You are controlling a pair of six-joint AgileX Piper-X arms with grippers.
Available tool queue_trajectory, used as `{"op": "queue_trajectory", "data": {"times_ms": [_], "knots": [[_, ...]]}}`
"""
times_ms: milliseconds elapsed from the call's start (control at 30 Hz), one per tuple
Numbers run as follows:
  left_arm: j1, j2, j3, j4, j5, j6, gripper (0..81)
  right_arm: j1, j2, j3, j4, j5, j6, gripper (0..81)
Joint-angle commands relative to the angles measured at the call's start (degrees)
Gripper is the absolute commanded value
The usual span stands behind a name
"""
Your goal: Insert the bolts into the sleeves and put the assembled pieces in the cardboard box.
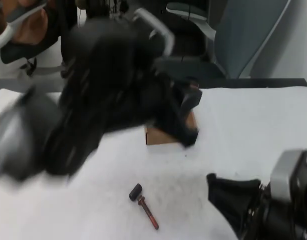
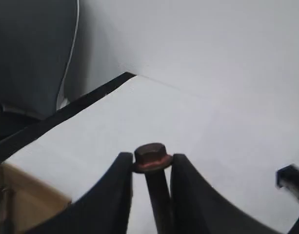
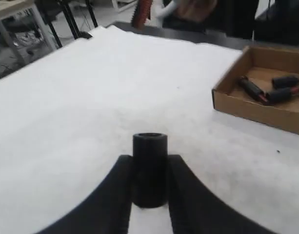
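We see two matte black fingers (image 2: 115, 200) on the left claw (image 2: 150, 163), each curving smoothly to a narrow tip, and the right claw (image 3: 150, 163) has the same black curved pair. From above, our left arm (image 1: 108, 100) is black, with a grey shell (image 1: 13, 140) and a pale bracket (image 1: 158, 27). The right arm (image 1: 243, 205) is black with a silver-grey block (image 1: 291, 175).

Bright, soft shadows, heavy motion blur

a lab-like workroom: white-covered bench (image 1: 253, 130), a grey office chair (image 1: 248, 35) behind it; a thin-legged table (image 3: 43, 27) nearby
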Motion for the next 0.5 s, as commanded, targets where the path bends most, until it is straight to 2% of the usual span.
{"op": "queue_trajectory", "data": {"times_ms": [0,100,167,233,467], "knots": [[-1.2,-3.6,9.7,-17.5,0.8,-6.9,1.8,3.2,-0.5,1.9,-9.3,4.1,-2.1,0.6],[-3.2,-3.6,16.3,-31.8,-0.9,-13.2,1.8,5.2,-0.5,1.7,-9.5,4.5,-5.5,0.6],[-5.2,-3.6,19.1,-36.8,-6.0,-13.5,1.8,5.5,-0.5,1.6,-10.6,4.5,-5.7,0.6],[-6.6,-3.3,20.1,-38.9,-9.4,-13.5,1.8,5.5,-0.5,1.4,-11.0,4.5,-5.7,0.6],[-10.4,-3.2,20.1,-41.1,-10.6,-13.6,1.8,5.5,1.3,0.4,-12.1,4.1,-2.8,0.6]]}}
